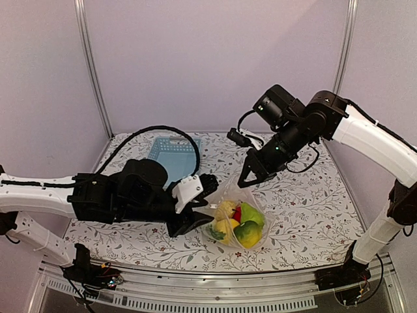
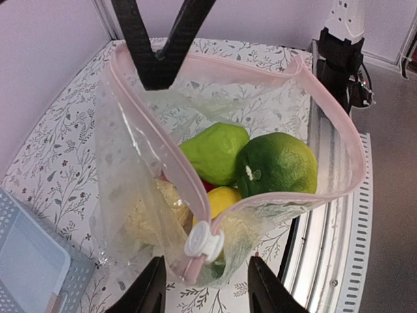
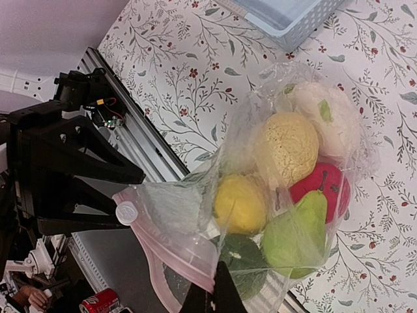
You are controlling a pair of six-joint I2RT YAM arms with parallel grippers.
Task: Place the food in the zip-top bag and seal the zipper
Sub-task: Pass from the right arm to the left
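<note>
Zip-top bag [image 1: 236, 195] stands front centre on the worktop [image 1: 313, 208], mouth up and open. Food [image 1: 240, 222] is inside it; yellow, red and green pieces show through the plastic. Right claw [image 1: 250, 180] is at the bag's far top edge, tips together, pinching the rim. Left claw [image 1: 203, 205] is at the bag's left side, fingers apart. Basket [image 1: 172, 151] sits behind the left arm, well apart from the bag.

Left wrist view: the bag mouth gapes wide and the pink zipper [image 2: 340, 130] runs round the rim unsealed. White slider [image 2: 203, 240] sits at the near corner, between the left claw's fingers [image 2: 151, 290], which stand apart on either side of that corner. Cannot tell if they touch the plastic. Right claw [image 2: 159, 75] is clamped on the far rim. Inside, a pale green piece [image 2: 215, 150] touches a dark green round piece [image 2: 277, 163], with a lemon [image 2: 221, 199] just below. Basket corner shows at bottom left.

Right wrist view: the bag hangs from the pinched rim, its bottom on the worktop. A white piece [image 3: 329, 117], a bumpy pale-yellow piece [image 3: 290, 147] and a red piece [image 3: 322, 186] are packed against the lemon and the greens. The left claw's fingers spread on either side of the slider. One right claw finger shows on the pink strip at the bottom edge.
</note>
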